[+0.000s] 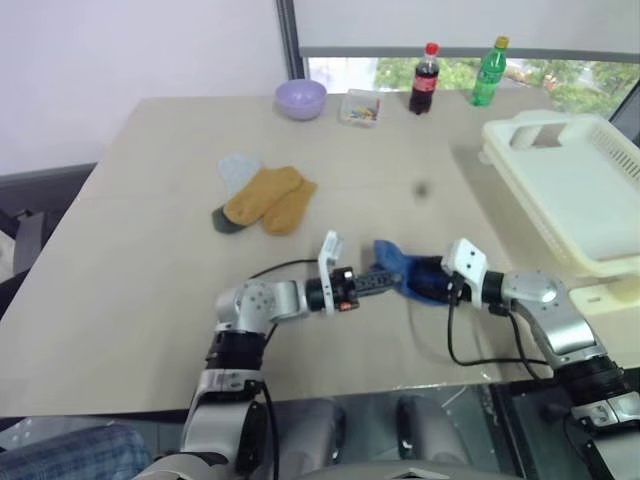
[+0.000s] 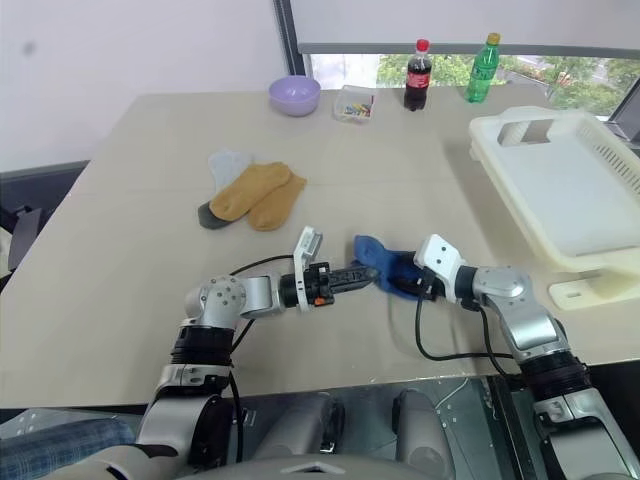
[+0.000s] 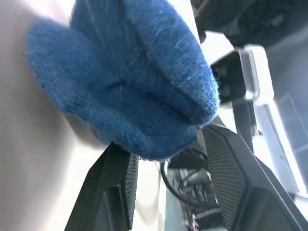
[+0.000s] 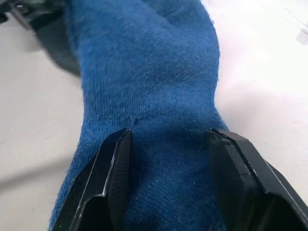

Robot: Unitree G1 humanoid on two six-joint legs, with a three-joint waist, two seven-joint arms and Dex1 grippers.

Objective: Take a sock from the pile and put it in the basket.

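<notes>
Tabletop (image 1: 150, 250): one blue sock (image 1: 400, 268) between two claws, one basket (image 1: 575, 190).

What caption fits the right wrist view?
Right gripper fingers resting apart on the royal-blue sock on the table.

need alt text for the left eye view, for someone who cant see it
Two robot arms meet over a blue sock near the front of a beige table, the right end effector resting on it with fingers apart. A sock pile lies behind, a white basket at right.
</notes>
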